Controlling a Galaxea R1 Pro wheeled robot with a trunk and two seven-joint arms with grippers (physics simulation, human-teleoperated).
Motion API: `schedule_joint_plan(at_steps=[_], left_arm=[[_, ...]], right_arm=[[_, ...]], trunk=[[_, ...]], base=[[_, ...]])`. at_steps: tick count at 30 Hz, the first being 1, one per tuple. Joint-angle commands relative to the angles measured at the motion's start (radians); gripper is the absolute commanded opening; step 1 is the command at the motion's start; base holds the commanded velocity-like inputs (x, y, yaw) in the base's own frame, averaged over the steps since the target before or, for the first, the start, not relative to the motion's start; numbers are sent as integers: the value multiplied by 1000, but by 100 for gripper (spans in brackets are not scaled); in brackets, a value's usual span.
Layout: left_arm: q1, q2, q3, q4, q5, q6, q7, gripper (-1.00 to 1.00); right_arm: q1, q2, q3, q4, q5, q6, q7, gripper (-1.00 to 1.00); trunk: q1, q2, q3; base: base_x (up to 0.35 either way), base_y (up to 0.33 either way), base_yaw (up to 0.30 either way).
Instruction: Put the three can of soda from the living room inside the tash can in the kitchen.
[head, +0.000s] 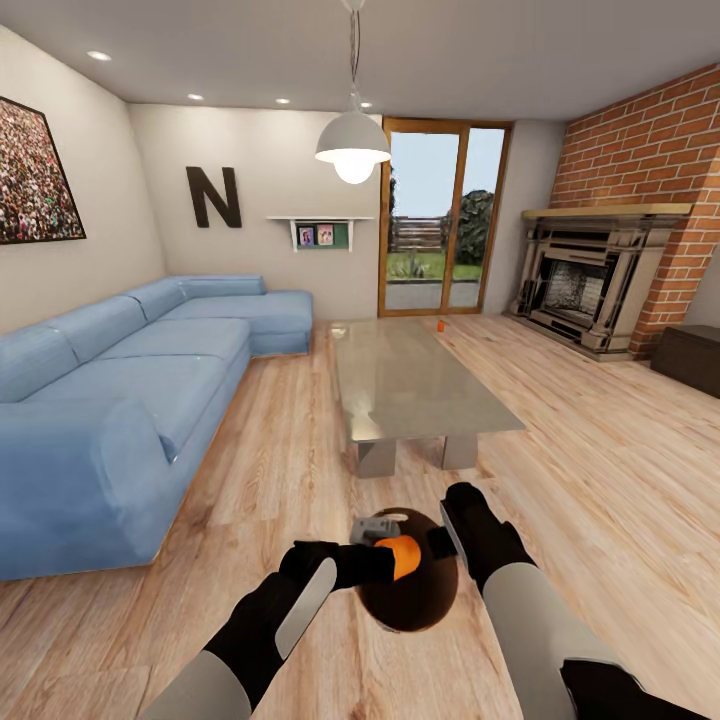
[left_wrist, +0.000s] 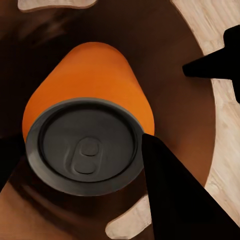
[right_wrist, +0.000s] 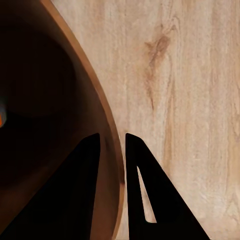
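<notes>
Over the wooden floor (head: 600, 440) near us, our left end effector (head: 385, 562) grips a soda can (head: 403, 556) above the trash can (head: 420, 600), whose rim our right end effector (right_wrist: 113, 150) pinches, seemingly steadying it, while another can (head: 441, 324) waits on the floor beside the far end of the glass table.

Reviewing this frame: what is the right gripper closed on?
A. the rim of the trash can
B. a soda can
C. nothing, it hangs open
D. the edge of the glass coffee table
A: in the right wrist view the right gripper has its fingers either side of the trash can rim.
</notes>
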Motion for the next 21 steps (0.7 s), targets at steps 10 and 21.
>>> schedule_joint_plan(at_steps=[10,21], left_arm=[[-11,0,-1,1,-2,-2,-3,-100],[-12,0,-1,4,-2,-3,-3,-100]], right_arm=[[0,0,32,-8,-42,17,32,-100],[0,0,77,-31,-69,17,35,-100]], trunk=[[0,0,0],[0,0,0]], base=[[0,0,0],[0,0,0]])
